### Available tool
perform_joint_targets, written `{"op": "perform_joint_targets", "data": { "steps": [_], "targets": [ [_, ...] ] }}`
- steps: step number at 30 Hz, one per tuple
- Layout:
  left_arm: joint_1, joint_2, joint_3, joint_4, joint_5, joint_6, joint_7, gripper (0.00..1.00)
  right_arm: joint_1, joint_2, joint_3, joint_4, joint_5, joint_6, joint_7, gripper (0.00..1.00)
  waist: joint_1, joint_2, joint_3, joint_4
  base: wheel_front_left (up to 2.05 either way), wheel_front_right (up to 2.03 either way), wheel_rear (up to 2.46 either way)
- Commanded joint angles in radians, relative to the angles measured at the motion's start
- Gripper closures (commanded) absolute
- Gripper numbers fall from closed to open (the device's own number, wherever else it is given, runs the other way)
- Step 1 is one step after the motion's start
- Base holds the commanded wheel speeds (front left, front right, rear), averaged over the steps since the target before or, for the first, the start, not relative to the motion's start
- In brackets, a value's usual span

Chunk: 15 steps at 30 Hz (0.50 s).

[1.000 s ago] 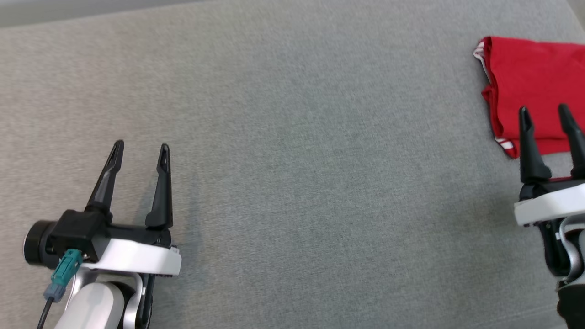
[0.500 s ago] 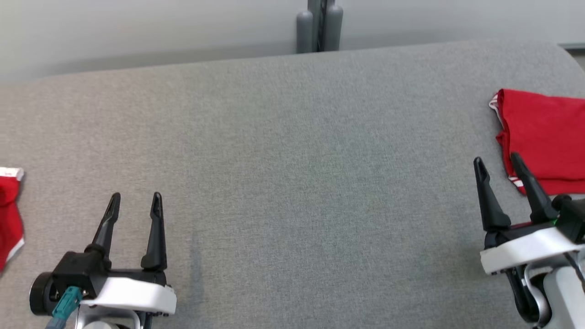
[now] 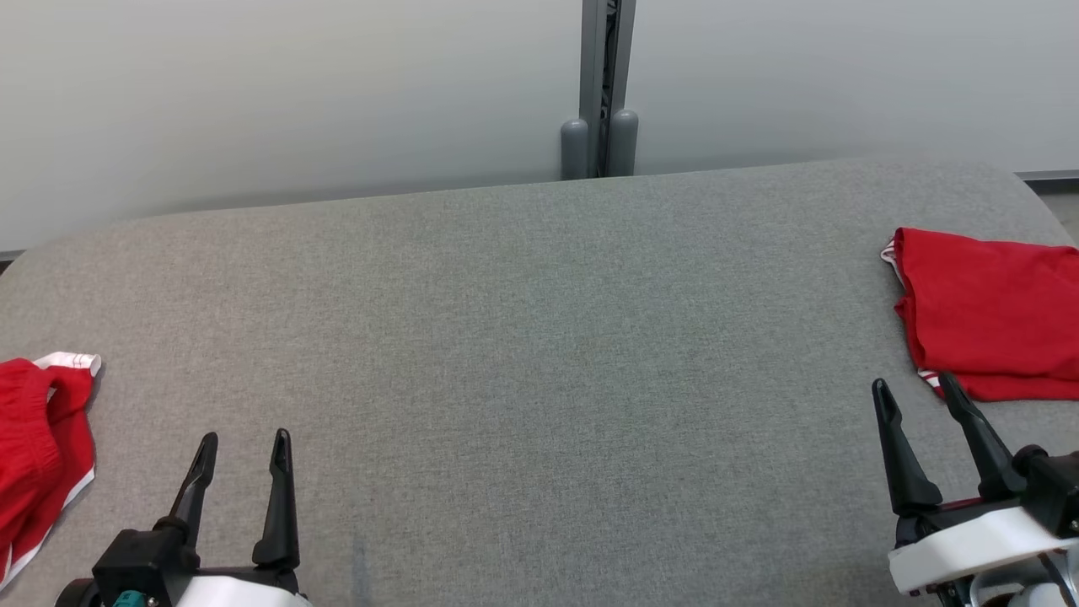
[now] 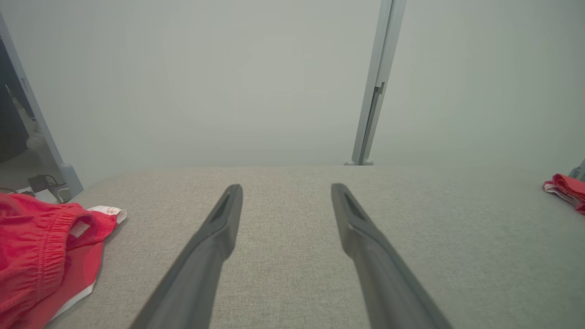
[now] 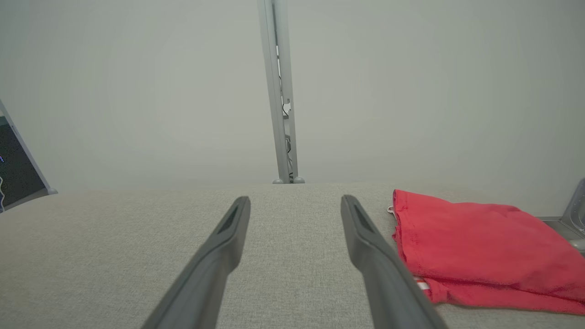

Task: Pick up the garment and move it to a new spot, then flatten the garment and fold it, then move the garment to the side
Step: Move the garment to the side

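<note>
left end effector released, empty | right end effector same | folded red shorts just ahead-right of right one: looks done | crumpled red shorts left of left one: untouched, likely next

The head view's right edge cuts off the folded red garment, its left edge the crumpled red garment. Its bottom edge cuts the bodies of the left end effector and right end effector. In the left wrist view, the floor clutter is too small to tell
</note>
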Motion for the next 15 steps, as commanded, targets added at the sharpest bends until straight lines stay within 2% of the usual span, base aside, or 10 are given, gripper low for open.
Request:
{"op": "perform_joint_targets", "data": {
  "steps": [1, 15],
  "targets": [
    [0.01, 0.005, 0.006, -0.002, -0.007, 0.005, 0.002, 0.0, 0.014, 0.0, -0.004, -0.008, -0.006, 0.0, 0.008, 0.0, 0.0, 0.0, -0.012, -0.005, 0.0, 0.0, 0.0],
    [0.065, 0.015, 0.004, -0.021, -0.019, 0.024, 0.013, 0.0, 0.116, 0.047, -0.085, -0.116, -0.036, 0.0, 0.059, 0.0, 0.0, 0.0, -0.051, -0.01, 0.0, 0.0, 0.0]
  ]
}}
